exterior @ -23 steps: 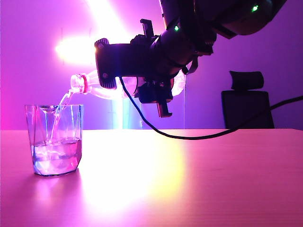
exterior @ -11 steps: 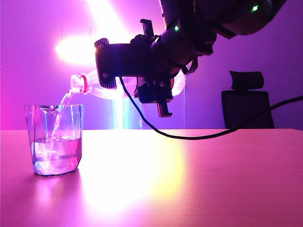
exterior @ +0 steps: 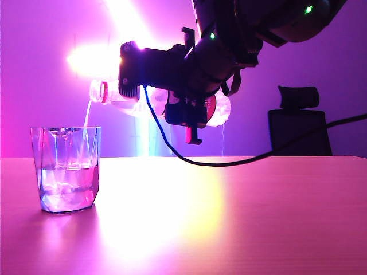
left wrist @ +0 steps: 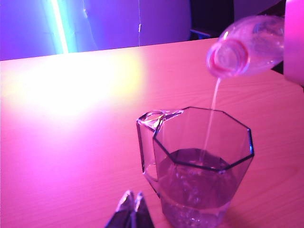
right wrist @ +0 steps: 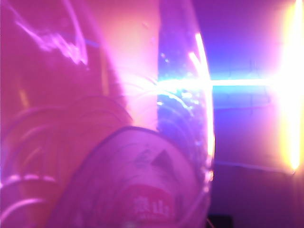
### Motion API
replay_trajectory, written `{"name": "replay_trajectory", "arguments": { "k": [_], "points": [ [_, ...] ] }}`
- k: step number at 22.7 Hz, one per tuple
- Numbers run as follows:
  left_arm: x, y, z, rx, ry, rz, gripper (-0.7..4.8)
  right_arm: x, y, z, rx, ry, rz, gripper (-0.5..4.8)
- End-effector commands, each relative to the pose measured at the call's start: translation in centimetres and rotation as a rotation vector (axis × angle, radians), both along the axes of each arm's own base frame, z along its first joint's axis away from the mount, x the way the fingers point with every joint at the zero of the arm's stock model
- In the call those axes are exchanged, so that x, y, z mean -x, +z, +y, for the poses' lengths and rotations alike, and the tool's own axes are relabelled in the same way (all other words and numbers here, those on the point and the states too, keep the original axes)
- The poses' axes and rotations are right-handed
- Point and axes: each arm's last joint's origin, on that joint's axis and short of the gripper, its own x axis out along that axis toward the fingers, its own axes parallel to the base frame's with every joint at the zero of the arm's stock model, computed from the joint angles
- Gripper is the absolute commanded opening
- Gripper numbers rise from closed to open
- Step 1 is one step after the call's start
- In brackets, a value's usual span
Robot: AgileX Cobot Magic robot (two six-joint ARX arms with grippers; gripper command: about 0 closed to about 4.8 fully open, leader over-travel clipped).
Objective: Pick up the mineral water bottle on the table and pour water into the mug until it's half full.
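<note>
- Clear ribbed mineral water bottle (exterior: 160,103), red-ringed neck, lies level in the clamped right gripper (exterior: 192,112), thin water (left wrist: 211,118) stream falling from its mouth.
- Mug (exterior: 67,169), below that mouth, roughly half full.
- Left wrist view alone shows the mug's handle and the left gripper (left wrist: 131,209), fingertips together, just beside it.

Obstacles: mug (exterior: 68,169) standing at the left end of the table (exterior: 241,217); mineral water bottle (exterior: 155,102), lying near level in the air above and to the right of the mug, clamped in the right gripper (exterior: 192,112), a thin stream of water (exterior: 87,117) falling from its mouth into the mug.

Left gripper (left wrist: 131,209): tips pressed together, low, just beside the mug.

Cable (exterior: 241,160): sags from the right arm towards the tabletop.

Free room: bare tabletop from the mug's right side to the right edge; open air beneath the bottle.
</note>
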Motion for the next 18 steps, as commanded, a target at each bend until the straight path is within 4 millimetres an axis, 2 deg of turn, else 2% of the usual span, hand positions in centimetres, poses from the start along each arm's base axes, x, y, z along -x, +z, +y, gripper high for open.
{"name": "replay_trajectory", "arguments": {
  "k": [1, 5, 8, 10, 18],
  "points": [
    [0.0, 0.1, 0.0, 0.006, -0.002, -0.005, -0.02, 0.2, 0.9, 0.3, -0.112, -0.050, -0.013, 2.52],
    [0.0, 0.1, 0.0, 0.006, -0.002, -0.005, -0.02, 0.7, 1.0, 0.8, -0.241, -0.063, 0.039, 2.52],
    [0.0, 0.1, 0.0, 0.006, -0.002, -0.005, -0.02, 1.2, 1.5, 1.0, -0.467, -0.095, 0.122, 2.52],
    [0.0, 0.1, 0.0, 0.006, -0.003, -0.005, -0.02, 1.4, 2.4, 0.7, -0.630, -0.122, 0.171, 2.52],
    [0.0, 0.1, 0.0, 0.006, -0.002, -0.005, -0.02, 2.1, 4.4, -0.6, -0.978, -0.162, 0.303, 2.52]
  ]
}}
